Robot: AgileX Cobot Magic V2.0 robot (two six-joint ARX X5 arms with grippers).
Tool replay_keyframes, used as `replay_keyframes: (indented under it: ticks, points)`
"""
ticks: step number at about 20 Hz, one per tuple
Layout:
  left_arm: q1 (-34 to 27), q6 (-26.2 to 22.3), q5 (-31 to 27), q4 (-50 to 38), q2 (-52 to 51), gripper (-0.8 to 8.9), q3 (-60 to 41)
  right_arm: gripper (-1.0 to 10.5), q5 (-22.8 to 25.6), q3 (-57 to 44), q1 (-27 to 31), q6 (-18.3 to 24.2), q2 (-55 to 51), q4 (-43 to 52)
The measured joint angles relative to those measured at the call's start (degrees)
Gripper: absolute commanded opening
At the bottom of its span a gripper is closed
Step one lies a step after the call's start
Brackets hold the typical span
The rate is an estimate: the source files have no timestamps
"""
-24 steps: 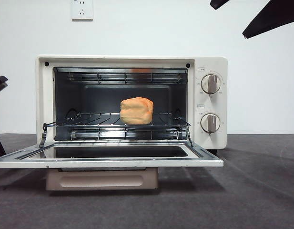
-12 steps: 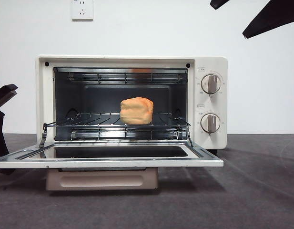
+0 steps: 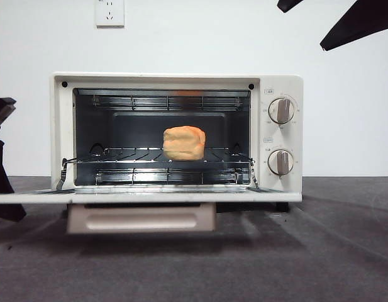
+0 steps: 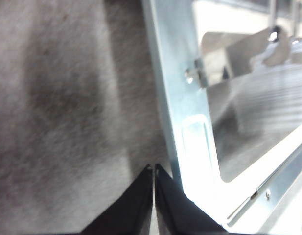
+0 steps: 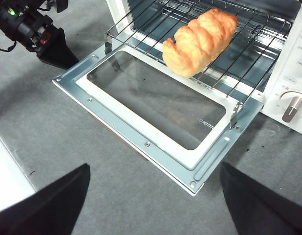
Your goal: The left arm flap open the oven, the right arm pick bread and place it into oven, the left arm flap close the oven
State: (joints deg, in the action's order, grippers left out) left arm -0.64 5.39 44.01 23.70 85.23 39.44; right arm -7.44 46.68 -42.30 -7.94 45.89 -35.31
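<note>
Resting on the wire rack [image 3: 156, 157] inside the oven [image 3: 178, 135], the bread [image 3: 184, 143] sits slightly right of the cavity's centre, lying lengthwise from the near edge of the rack toward the far wall, as the right wrist view shows [image 5: 199, 41]. The oven door [image 5: 151, 115] hangs open, tipped up slightly from its lowest position and projecting toward the near side; its beige bar handle [image 3: 141, 218] shows beneath the door's near edge. Two round knobs [image 3: 281, 110] stand one above the other on the right-hand panel. The left gripper [image 4: 153, 169] has its jaws closed together with nothing between them, positioned just beside the door's left edge, low over the counter; in the front view it appears as a dark shape at the left margin [image 3: 2, 163]. The right gripper [image 5: 153, 205] is held high above the near side of the door, well apart from the bread, jaws spread wide and empty. A wall socket [image 3: 110, 12] is mounted above the oven.
</note>
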Motion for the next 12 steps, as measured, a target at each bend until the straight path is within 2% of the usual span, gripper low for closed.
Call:
replay_keyframes:
  ticks: [6, 12]
  points:
    - [-2.4, 1.8, 5.7, -3.3, 0.0, 0.15, 0.0, 4.2, 0.0, 0.0, 0.0, -0.4, 0.0, 0.0]
    - [-5.0, 4.8, 7.0, -8.9, -3.1, 0.15, 0.0, 4.2, 0.0, 0.0, 0.0, -1.0, 0.0, 0.0]
